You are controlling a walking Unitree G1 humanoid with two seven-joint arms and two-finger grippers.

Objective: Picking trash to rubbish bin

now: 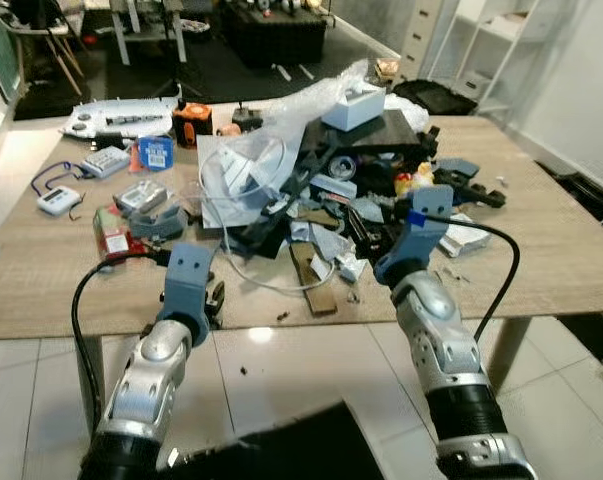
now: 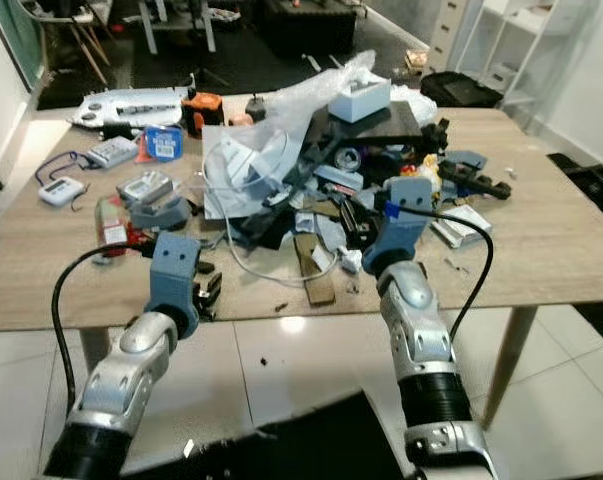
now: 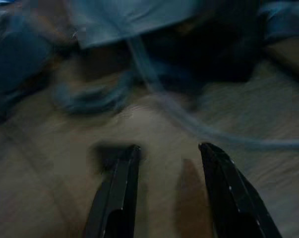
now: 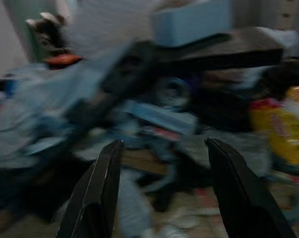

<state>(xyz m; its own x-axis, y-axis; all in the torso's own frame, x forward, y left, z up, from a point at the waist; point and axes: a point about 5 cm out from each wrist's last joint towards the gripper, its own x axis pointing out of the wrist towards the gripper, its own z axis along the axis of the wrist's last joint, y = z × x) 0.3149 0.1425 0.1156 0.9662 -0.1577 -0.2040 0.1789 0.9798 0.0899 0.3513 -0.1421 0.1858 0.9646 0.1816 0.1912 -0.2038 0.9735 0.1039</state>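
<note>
Both grippers hover over the light wooden table (image 1: 541,260). The left gripper (image 3: 166,163) has its fingers spread apart over bare wood, holding nothing (its view is blurred). The right gripper (image 4: 161,163) is likewise open and empty, facing the heaped pile of mixed trash (image 1: 331,190) mid-table, near a clear plastic bag (image 1: 301,110).

On my feed I see a light wooden table (image 1: 541,250) standing on a glossy white tiled floor (image 1: 281,370). Near its far left corner lies a white plastic panel (image 1: 121,118), with a small blue box (image 1: 155,151) and an orange and black device (image 1: 192,122) just beside it. A white handheld meter with a blue cord (image 1: 57,198) sits at the left edge. Behind the table I make out white shelving (image 1: 506,50).
</note>
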